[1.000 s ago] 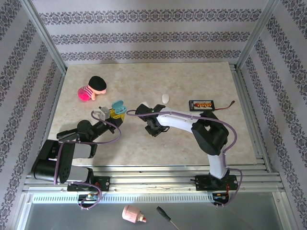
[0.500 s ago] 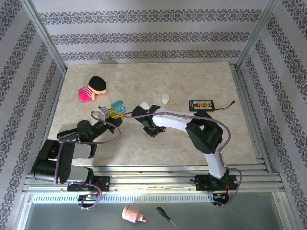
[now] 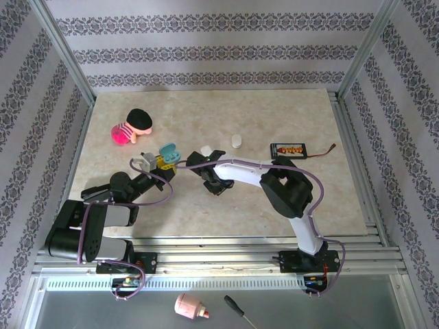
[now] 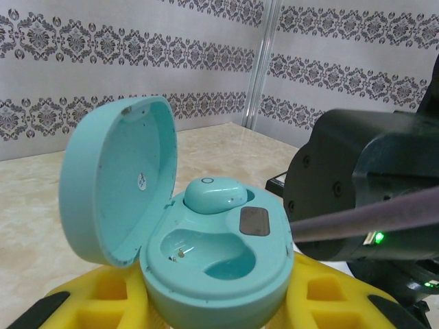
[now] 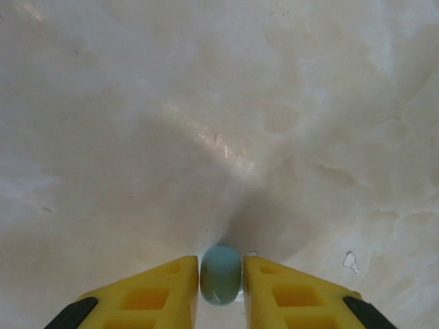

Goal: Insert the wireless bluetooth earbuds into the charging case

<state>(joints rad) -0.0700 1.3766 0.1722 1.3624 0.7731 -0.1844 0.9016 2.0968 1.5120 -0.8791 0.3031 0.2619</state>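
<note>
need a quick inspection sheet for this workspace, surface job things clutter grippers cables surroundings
surface: pale marbled table, bare parts clean
job's things: open teal case with a seated bud, other socket empty; second bud on the table between the right gripper's fingers
clutter: pink doll, white oval thing, black board
grippers: left gripper shut on case; right gripper part open around second bud
cables: purple cables along the arms; wire from the board
surroundings: patterned walls, metal frame; screwdriver and pink thing below the table

In left hand [image 4: 212, 312], charging case [image 4: 206, 264] — 1 earbud [image 4: 214, 195] in rear slot; between right hand's open fingers, 2nd earbud [image 5: 221, 273], on table [image 5: 137, 103].
</note>
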